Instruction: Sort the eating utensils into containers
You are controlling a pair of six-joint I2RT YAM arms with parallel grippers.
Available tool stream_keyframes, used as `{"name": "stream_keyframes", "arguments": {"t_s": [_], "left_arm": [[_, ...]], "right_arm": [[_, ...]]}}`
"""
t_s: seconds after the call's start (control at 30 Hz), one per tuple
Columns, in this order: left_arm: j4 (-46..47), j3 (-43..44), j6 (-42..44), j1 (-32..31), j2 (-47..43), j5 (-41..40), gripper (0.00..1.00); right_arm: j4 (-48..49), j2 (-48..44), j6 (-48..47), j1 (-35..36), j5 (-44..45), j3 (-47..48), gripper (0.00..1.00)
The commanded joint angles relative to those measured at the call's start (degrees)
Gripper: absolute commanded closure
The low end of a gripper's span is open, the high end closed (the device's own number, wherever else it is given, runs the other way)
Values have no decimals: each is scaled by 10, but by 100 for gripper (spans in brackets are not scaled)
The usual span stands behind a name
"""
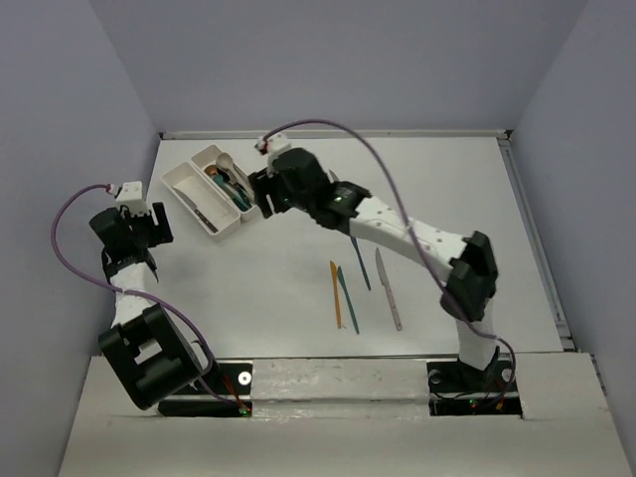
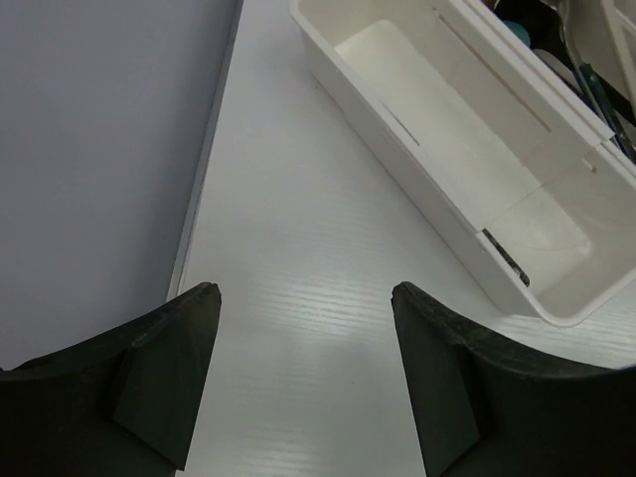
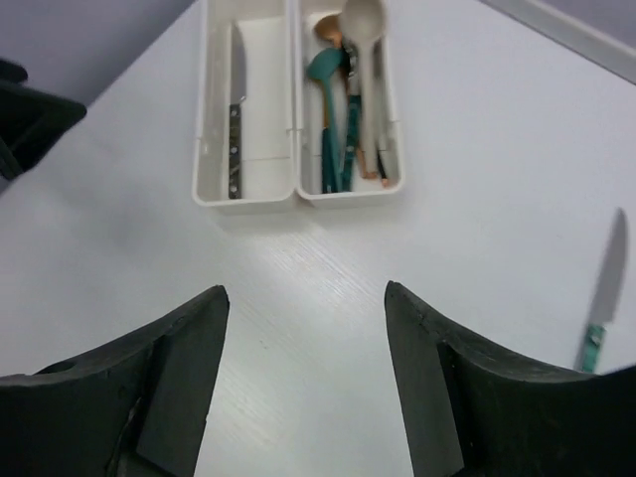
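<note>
The two joined white trays [image 1: 182,171] sit at the back left of the table. In the right wrist view the left tray [image 3: 248,197] holds a black-handled knife [image 3: 236,114]. The right tray holds a cream spoon [image 3: 364,60], a teal spoon [image 3: 325,89] and a copper spoon [image 3: 326,28]. Four knives lie loose mid-table: orange [image 1: 335,293], teal [image 1: 347,298], dark teal [image 1: 360,263] and grey [image 1: 389,288]. My right gripper [image 1: 260,194] [image 3: 305,290] is open and empty, just short of the trays' near end. My left gripper [image 1: 155,225] [image 2: 306,293] is open and empty, left of the trays [image 2: 397,164].
The table's left edge and grey wall [image 2: 99,149] run close beside my left gripper. A teal-handled knife [image 3: 603,293] lies to the right of my right gripper. The right arm [image 1: 397,229] stretches across the table above the loose knives.
</note>
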Motion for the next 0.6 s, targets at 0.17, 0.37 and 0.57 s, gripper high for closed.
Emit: {"name": "stream_keyframes", "arguments": {"t_s": [0.17,0.37,0.57], "left_arm": [[-37,65,13,-81,-45,18,19],[-36,53,4,-126,-61,6,19],[-36,47,3,-127,-64,3,19]], "right_arm": [[-227,-330,218,-159,27,-415,26],[-285,-413,329,-159,-6,-580,27],[-274,-420,367,-159,-24,-646,35]]}}
